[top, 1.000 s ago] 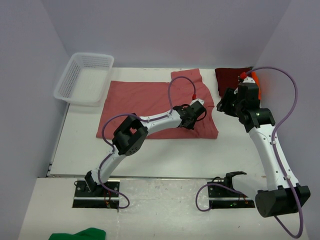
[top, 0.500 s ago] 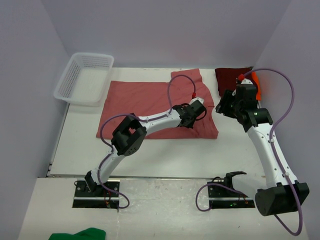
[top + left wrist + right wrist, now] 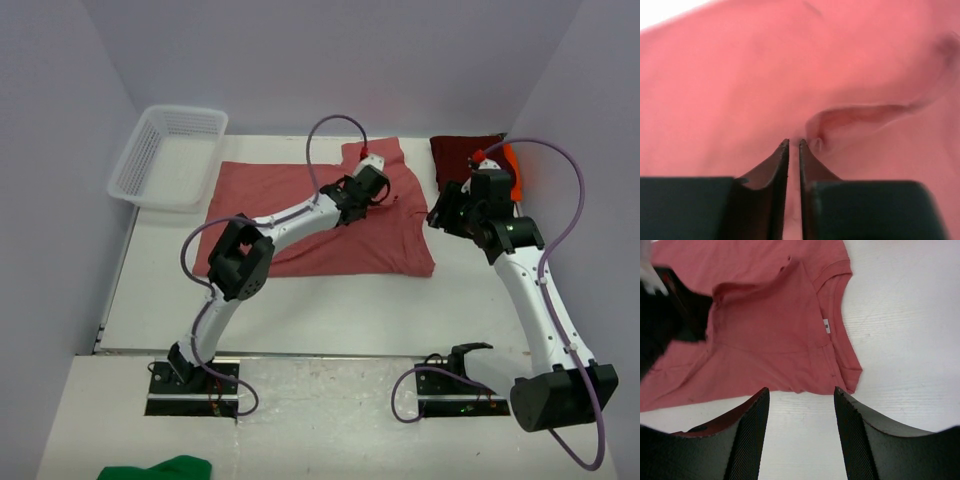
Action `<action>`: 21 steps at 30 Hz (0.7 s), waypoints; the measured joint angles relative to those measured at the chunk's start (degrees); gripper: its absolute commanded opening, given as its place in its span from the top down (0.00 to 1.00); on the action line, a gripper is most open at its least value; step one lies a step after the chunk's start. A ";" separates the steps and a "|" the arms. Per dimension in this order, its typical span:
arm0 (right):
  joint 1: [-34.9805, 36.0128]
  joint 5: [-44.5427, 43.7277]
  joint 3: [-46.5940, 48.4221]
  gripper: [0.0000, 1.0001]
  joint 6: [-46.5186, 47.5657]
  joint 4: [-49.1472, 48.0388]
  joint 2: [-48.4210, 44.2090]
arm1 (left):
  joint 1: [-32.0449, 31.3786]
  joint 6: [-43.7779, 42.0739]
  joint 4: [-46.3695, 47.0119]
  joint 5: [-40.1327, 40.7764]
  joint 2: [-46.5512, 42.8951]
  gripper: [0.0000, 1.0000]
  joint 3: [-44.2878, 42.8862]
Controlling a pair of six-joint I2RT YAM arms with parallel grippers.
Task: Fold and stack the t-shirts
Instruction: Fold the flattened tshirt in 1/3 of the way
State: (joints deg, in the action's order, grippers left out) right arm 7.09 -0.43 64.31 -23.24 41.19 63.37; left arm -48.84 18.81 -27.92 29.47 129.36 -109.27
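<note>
The rose t-shirt [image 3: 290, 215] lies spread on the table, collar to the right. My left gripper [image 3: 372, 192] is over its upper right part, shut on a pinch of the fabric. In the left wrist view the left gripper [image 3: 794, 143] has its jaws nearly together, with the rose cloth [image 3: 740, 75] puckered at the tips. My right gripper [image 3: 440, 215] is open and empty, just right of the shirt's collar edge. In the right wrist view the right gripper [image 3: 801, 396] hovers over bare table below the shirt [image 3: 765, 330]. The maroon t-shirt [image 3: 465, 152] and the orange t-shirt [image 3: 513, 165] lie at the back right.
A white mesh basket [image 3: 170, 155] stands at the back left. A green cloth [image 3: 170, 468] lies at the near edge beside the left base. Walls close in the table on the left, back and right.
My left gripper has moved up and left across the rose shirt, away from the collar side, raising a fold. The right gripper has shifted slightly left.
</note>
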 measured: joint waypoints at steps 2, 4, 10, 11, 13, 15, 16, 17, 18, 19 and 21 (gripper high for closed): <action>0.59 1.29 -0.24 0.44 -0.26 -0.52 -0.13 | 5.27 -1.53 1.92 1.42 2.27 0.71 -2.84; 1.90 2.25 -0.72 0.44 -0.42 -0.76 -0.26 | 11.37 -3.39 5.62 3.61 4.04 0.50 -4.13; 4.33 2.97 -3.28 0.44 -0.59 -1.05 -1.77 | 24.13 -7.58 12.79 6.95 3.13 0.31 -2.43; 4.31 2.86 -3.56 0.44 -0.55 -1.05 -2.08 | 24.26 -8.13 12.92 7.04 2.38 0.31 -2.40; 4.31 2.56 -3.65 0.44 -0.44 -1.05 -2.05 | 22.62 -8.83 12.57 7.48 0.33 0.32 -2.32; 4.31 2.43 -3.63 0.45 -0.33 -1.05 -0.98 | 19.30 -8.24 10.73 8.35 -2.32 0.35 -2.32; 4.33 2.23 -3.63 0.45 -0.31 -1.09 -0.15 | 17.27 -7.26 9.49 8.57 -3.85 0.37 -2.03; 4.33 1.73 -3.65 0.46 -0.33 -1.14 0.79 | 15.21 -6.01 7.98 8.59 -5.55 0.41 -1.55; 4.33 1.31 -3.65 0.46 -0.33 -1.18 1.95 | 13.05 -4.22 5.92 8.33 -7.65 0.56 -0.55; 4.33 0.92 -3.69 0.48 -0.33 -1.25 3.02 | 10.95 -2.27 4.24 7.65 -9.77 0.71 0.87; 4.33 -0.15 -4.11 0.78 -0.28 -1.62 4.70 | 7.58 1.57 1.14 4.31 -15.15 1.00 5.81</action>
State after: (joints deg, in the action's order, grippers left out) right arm 11.42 -0.58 60.20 -23.53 39.57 68.07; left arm -41.25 20.38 -26.79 33.78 114.21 -103.46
